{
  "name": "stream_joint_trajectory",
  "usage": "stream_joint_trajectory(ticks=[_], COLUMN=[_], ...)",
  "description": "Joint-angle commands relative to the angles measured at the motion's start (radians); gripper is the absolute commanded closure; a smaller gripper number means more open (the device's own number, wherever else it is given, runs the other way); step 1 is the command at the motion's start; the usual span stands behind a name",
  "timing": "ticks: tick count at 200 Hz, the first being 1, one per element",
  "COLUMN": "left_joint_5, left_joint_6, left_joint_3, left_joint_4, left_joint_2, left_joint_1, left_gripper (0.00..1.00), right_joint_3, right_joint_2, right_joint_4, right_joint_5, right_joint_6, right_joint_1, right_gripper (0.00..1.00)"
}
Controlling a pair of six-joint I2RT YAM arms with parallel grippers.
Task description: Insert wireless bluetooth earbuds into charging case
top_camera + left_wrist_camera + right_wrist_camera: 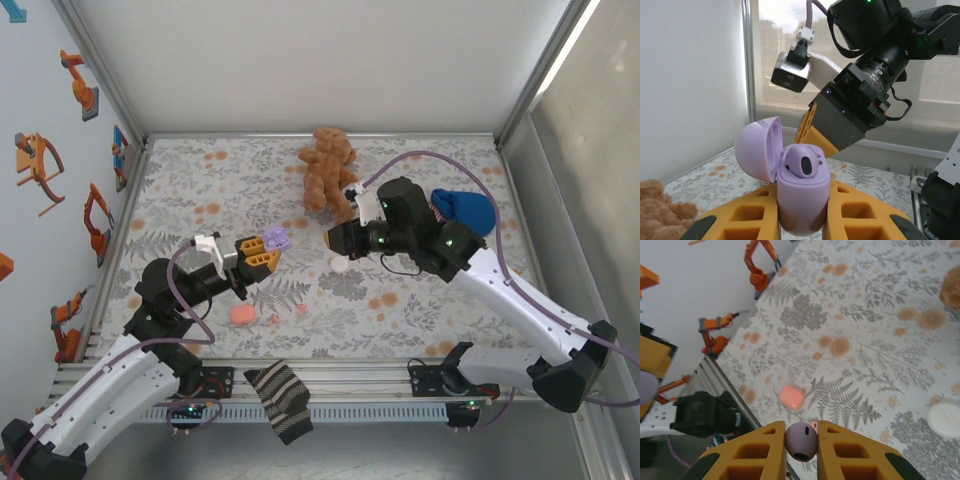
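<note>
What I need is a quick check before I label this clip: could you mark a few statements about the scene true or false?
1. The left jaws hold a lilac charging case with its lid open. True.
2. That case is empty. False: one earbud sits in it.
3. The right jaws are shut on a second lilac earbud. True.
4. The pink case is held in the air. False: it lies on the table.
5. The teddy bear lies at the table's near edge. False: it lies at the far side.
</note>
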Motion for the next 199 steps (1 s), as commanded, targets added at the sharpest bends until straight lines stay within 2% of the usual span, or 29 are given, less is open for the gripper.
stream_joint_trajectory(ticks=[1,59,112,199], left_joint_5=[0.008,0.021,0.042,0.058], left_joint_6=[-0.016,-0.023,-0.024,-0.031], left_joint_3=[0.023,0.030,0.026,0.035], left_joint_4=[0.062,0.099,0.179,0.215], left_joint_2=[0.006,0.050,0.116,0.152], left_joint_1=[-0.004,-0.004,-0.004,-0.004], left_gripper=[1.00,1.00,1.00,1.00], right_joint_3=[0.035,0.052,0.050,0.058], right_joint_2=[-0.026,-0.057,-0.001,0.064], right_joint_4=[0.135,0.298,0.403,0.436], right_joint_5=[-0.088,-0.204,-0.345,-0.375], right_joint_6=[0.056,0.146,0.234,0.256], right_joint_1=[-0.006,-0.005,-0.004,0.030], right_gripper=[0.81,0.81,0.81,0.81])
